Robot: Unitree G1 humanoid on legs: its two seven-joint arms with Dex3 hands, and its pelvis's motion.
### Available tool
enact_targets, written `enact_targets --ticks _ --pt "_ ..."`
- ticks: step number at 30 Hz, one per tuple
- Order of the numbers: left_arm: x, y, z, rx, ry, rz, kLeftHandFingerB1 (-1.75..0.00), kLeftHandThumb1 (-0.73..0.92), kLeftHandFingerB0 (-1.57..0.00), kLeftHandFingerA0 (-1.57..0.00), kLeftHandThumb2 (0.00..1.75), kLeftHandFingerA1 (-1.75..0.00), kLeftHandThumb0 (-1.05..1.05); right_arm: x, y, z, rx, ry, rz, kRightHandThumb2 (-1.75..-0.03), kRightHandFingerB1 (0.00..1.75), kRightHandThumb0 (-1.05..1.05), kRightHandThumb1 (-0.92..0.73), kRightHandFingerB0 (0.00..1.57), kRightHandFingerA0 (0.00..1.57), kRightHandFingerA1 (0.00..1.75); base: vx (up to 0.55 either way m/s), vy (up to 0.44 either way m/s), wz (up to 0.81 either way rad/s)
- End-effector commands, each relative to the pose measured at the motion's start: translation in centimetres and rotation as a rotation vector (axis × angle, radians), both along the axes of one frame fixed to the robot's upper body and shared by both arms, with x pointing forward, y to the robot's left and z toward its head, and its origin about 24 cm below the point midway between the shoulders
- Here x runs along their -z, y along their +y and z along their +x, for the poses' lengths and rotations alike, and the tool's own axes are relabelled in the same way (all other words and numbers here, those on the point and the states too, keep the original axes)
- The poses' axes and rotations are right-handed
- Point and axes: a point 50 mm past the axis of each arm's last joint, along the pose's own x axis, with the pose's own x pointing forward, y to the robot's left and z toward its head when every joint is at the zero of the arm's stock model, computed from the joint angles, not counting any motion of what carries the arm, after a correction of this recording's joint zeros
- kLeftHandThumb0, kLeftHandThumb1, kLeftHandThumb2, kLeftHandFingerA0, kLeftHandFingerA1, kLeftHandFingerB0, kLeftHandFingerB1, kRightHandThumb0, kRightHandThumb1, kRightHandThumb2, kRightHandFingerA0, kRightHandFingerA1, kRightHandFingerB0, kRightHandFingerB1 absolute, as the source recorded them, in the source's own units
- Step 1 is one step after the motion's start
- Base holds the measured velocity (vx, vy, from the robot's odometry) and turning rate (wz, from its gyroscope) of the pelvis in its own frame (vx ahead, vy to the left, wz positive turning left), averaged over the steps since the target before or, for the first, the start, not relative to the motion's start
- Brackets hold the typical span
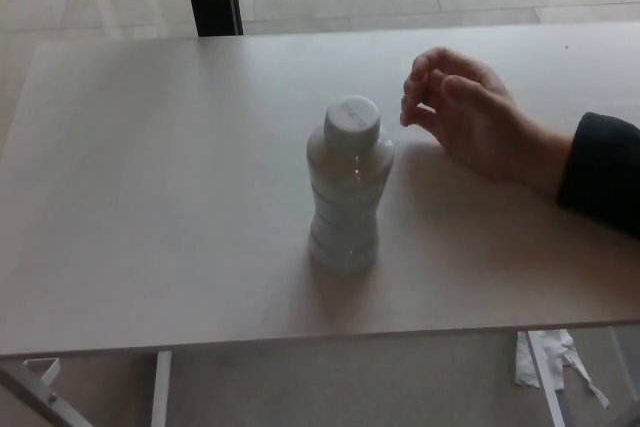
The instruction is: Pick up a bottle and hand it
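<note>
Pale woodgrain table [150,197] bears a ribbed bottle [345,187]; neither robot hand shows.

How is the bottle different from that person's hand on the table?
The bottle stands upright near the table's middle; the person's hand reaches in from the right, fingers curled. The bottle is pale with a white cap; the hand ends in a dark sleeve. They are close, not touching. Both are over the table.

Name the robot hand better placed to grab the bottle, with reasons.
Left, tentatively. Neither robot hand is in view. The bottle stands upright mid-table, and a person's hand reaches in from the robot's right, close beside the cap, so the left approach looks clearer.
</note>
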Motion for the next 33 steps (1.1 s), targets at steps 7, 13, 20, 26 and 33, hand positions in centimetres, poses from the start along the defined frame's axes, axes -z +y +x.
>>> enact_targets --ticks 7,13,20,26,33 --pt "-9.4 -6.1 7.4 0.117 -0.155 0.181 -0.40 0.52 -0.38 -0.43 0.55 -0.53 -0.46 -0.5 -0.1 0.2 -0.020 -0.102 0.052 -0.58 0.46 -0.77 -0.59 0.31 0.47 0.59 0.00 0.000 0.00" --pt "-7.4 -13.0 9.3 0.492 -0.004 0.278 -0.51 0.45 -0.29 -0.35 0.76 -0.59 -0.53 -0.7 -0.4 0.4 -0.024 -0.103 0.050 -0.87 0.55 -0.76 -0.45 0.27 0.43 0.63 0.00 0.000 0.00" --pt "-3.9 -20.5 10.0 0.794 0.096 0.239 -0.50 0.38 0.00 -0.02 0.97 -0.52 -0.39 -0.2 -0.6 0.6 -0.028 -0.108 0.071 -0.87 0.54 -0.78 -0.44 0.26 0.38 0.61 0.00 0.000 0.00" --pt "-1.6 -24.6 9.5 0.938 0.126 0.159 -0.45 0.38 -0.02 -0.05 0.84 -0.54 -0.66 -0.3 -0.8 0.9 -0.037 -0.133 0.087 -0.57 0.47 -0.76 -0.56 0.34 0.48 0.58 0.00 0.000 0.00" --pt "-0.2 -27.2 9.2 1.057 0.146 0.160 -0.41 0.40 -0.02 0.00 0.87 -0.53 -0.64 -0.4 -0.6 1.0 -0.047 -0.134 0.074 -0.88 0.54 -0.88 -0.46 0.30 0.46 0.63 0.00 0.000 0.00"
